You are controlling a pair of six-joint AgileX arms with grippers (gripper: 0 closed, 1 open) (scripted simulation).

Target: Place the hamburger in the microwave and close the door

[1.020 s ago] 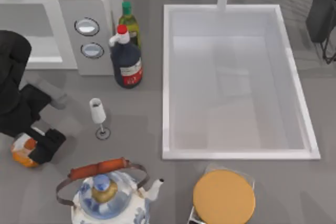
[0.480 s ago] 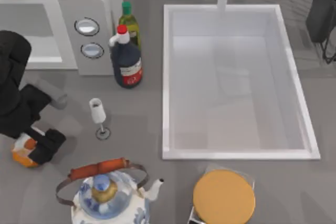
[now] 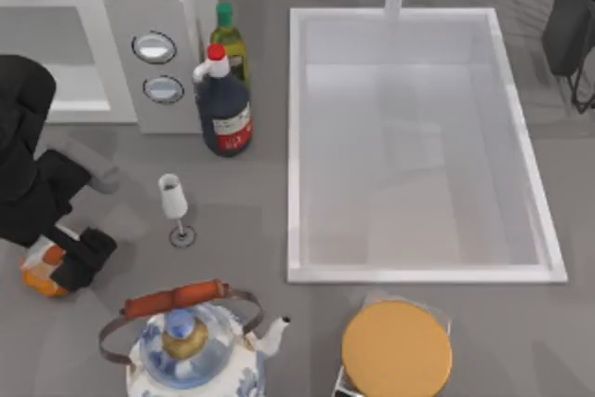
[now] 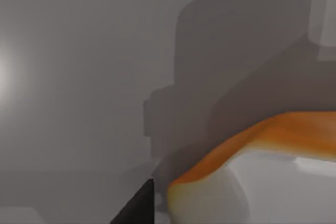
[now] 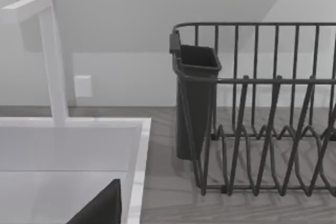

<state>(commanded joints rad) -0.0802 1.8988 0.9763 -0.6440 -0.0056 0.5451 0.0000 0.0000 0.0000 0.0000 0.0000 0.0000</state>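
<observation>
left gripper [image 3: 58,265]: low at the table's left edge, right on the hamburger [image 3: 39,271]; black fingers [image 3: 85,256] overlap the bun in the top view, but whether they are clamped on it or just around it cannot be told
hamburger: 1, on the table at far left, below the microwave [image 3: 112,6] and left of the kettle [image 3: 186,346]; in the lower right of the left wrist view close up [image 4: 257,174], orange rim over pale part
microwave: 1, top left corner; 2 round dials [image 3: 154,46] on the grey panel, cavity [image 3: 42,39] open to view
door: cannot pick it out from the top view
right arm [image 3: 569,20]: out of the top view; finger spread cannot be told
bottles: 2, just right of the dial panel — green one [image 3: 228,39] behind, dark one with red cap [image 3: 223,104] in front, touching or nearly so
glass [image 3: 174,206]: 1, upright, between dark bottle and kettle
kettle: 1, blue-white, red-brown handle, bottom left
yellow disc [image 3: 397,349]: 1, bottom centre, just below the sink [image 3: 296,137]
sink: 1, white, centre-right; tap [image 5: 50,56] at its far edge
dish rack [image 5: 262,108]: 1, dark wire, with 1 cutlery cup [image 5: 195,98], beside the sink
</observation>
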